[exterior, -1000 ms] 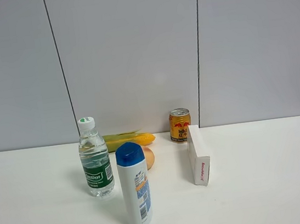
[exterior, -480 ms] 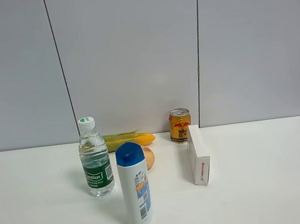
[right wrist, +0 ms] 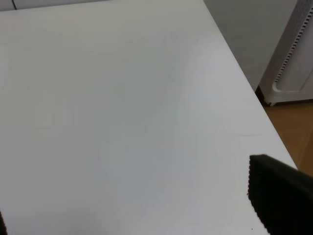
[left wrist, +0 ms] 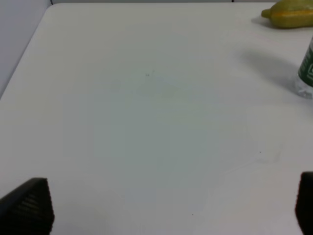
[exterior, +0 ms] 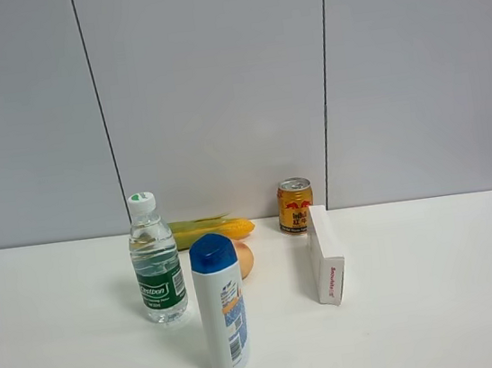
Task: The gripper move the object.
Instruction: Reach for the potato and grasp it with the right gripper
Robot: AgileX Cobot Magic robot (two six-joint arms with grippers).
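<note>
**Both claws wide open, egg tucked behind the shampoo bottle**

Starting close in, the left claw [left wrist: 166, 208] has its two black fingers spread right out to the corners of its wrist view. Only bare white table [left wrist: 146, 122] shows between them, so it grips nothing. It's the same with the right claw [right wrist: 142, 210]: one ribbed black finger [right wrist: 279, 196] fills a corner, a sliver of the other shows at the opposite edge, and plain tabletop lies between. That one sits by the table's edge, with wooden floor and a white slatted unit [right wrist: 293, 54] just past it.

Out on the table, the nearest thing is a tall white shampoo bottle [exterior: 222, 310] with a blue cap, standing upright. A step back and to its left is a clear water bottle [exterior: 157, 264] with a green label, also upright. And there's the egg-shaped object [exterior: 244, 259], tan-orange, peeking out from behind the shampoo bottle's shoulder. Its left side is hidden by the bottle, and I can't tell if the two touch.

To the right of the egg, well apart from it, a long white box [exterior: 325, 253] stands on its edge, running front to back. Behind the egg lies a yellow corn cob [exterior: 212, 232] with a green husk. A gold and red drink can [exterior: 295, 206] stands at the box's far end, near the grey panelled wall [exterior: 214, 79].
</note>
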